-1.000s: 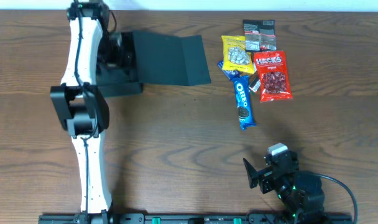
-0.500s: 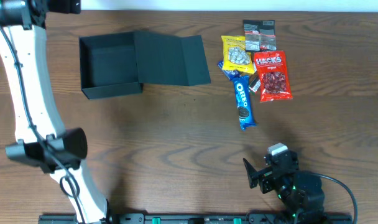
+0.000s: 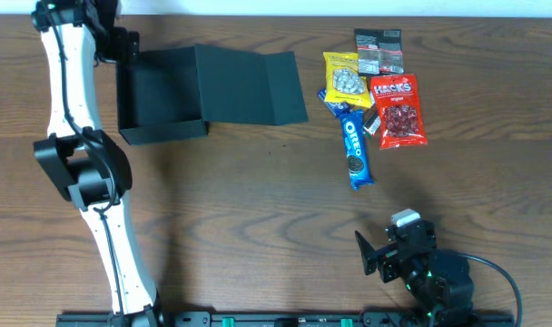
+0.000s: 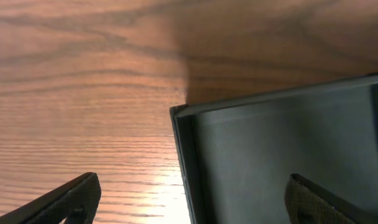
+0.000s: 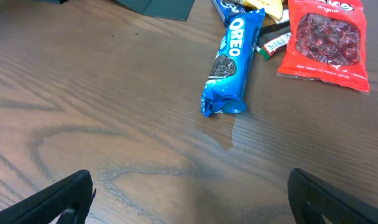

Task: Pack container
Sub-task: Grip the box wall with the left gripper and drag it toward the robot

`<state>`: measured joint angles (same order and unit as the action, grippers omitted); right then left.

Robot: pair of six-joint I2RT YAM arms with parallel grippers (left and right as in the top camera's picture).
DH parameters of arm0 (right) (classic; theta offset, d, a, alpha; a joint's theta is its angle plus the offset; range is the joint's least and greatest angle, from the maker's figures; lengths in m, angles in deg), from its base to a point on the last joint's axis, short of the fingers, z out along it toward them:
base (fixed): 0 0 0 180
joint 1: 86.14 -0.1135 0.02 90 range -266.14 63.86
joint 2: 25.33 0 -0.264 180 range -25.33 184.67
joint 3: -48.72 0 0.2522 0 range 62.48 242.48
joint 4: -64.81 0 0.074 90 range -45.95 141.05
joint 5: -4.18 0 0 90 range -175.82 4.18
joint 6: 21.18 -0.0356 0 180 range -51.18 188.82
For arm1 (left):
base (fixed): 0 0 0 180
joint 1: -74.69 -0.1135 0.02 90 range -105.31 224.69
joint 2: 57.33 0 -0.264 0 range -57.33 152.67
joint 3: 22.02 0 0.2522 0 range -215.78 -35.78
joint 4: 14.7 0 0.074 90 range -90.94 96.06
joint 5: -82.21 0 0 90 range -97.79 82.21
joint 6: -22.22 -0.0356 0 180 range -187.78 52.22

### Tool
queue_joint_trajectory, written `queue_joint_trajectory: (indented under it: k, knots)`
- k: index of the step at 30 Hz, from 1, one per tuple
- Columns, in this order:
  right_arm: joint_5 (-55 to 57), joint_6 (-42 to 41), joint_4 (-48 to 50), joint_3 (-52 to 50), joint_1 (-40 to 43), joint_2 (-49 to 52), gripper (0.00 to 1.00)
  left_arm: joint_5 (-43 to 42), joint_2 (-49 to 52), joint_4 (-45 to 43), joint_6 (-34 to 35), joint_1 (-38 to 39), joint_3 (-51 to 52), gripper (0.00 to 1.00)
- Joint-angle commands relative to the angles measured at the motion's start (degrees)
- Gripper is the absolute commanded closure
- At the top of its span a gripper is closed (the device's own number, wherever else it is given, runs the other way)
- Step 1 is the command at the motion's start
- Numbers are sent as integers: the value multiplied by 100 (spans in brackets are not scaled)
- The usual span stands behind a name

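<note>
Half a second ago the left arm (image 3: 76, 163) was swung out to the table's left edge, its gripper out of the overhead picture. Now it is back over the wood, and the left gripper (image 3: 120, 43) hovers at the far left corner of the container (image 3: 162, 95). A second ago the same arm lay across the box's left half. The container itself has not moved: it sits open at the far left of the table (image 3: 258, 209), its lid flap (image 3: 249, 86) folded out flat to the right. The snacks and the right gripper (image 3: 374, 254), parked at the near right, are also unchanged.

Both pairs of fingers stand wide and hold nothing. The left fingers (image 4: 71, 198) straddle one corner of the box.

From overhead the left wrist covers that corner, and its jaws are lost against the dark box. The left wrist view cuts off the box's near side. A blue packet (image 3: 329, 98) lies mostly under the yellow packet (image 3: 347, 80). The Oreo packet (image 3: 355, 150) and red packet (image 3: 399, 111) lie in plain sight. The print on the small dark wrappers (image 3: 378, 50) is too small to read.
</note>
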<state>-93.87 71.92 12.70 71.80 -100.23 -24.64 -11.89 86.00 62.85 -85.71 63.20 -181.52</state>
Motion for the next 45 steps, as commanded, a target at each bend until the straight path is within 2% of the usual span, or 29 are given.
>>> queue_joint_trajectory:
  k: [1,6,7,10,11,15,19,21,31,34,37,41,45]
  knots:
    - [28,-92,-4,-17,83,-37,1,-20,297,-2,127,-28,-24,5]
    - [28,-92,-4,-17,83,-37,1,-17,612,-66,282,-31,-24,4]
    - [28,-92,-4,-17,83,-37,1,-17,643,-70,297,-35,-26,0]
    - [28,-92,-4,-17,83,-37,1,26,708,-46,483,-70,-26,33]
    - [28,-92,-4,-17,83,-37,1,24,710,-9,520,-79,-26,40]
    - [28,-92,-4,-17,83,-37,1,190,710,195,542,-98,-24,60]
    - [28,-92,-4,-17,83,-37,1,619,710,247,876,-105,-24,85]
    - [28,-92,-4,-17,83,-37,1,621,710,337,1080,-125,-24,94]
    - [28,-92,-4,-17,83,-37,1,599,702,1471,2470,-323,-26,94]
    - [28,-92,-4,-17,83,-37,1,481,605,1834,2592,-455,-26,94]
    - [28,-92,-4,-17,83,-37,1,-46,350,1963,2588,-581,-26,94]
    - [28,-92,-4,-17,83,-37,1,-63,-179,2046,2570,-614,39,94]
    - [28,-92,-4,-17,83,-37,1,-57,-866,1958,2651,-612,717,94]
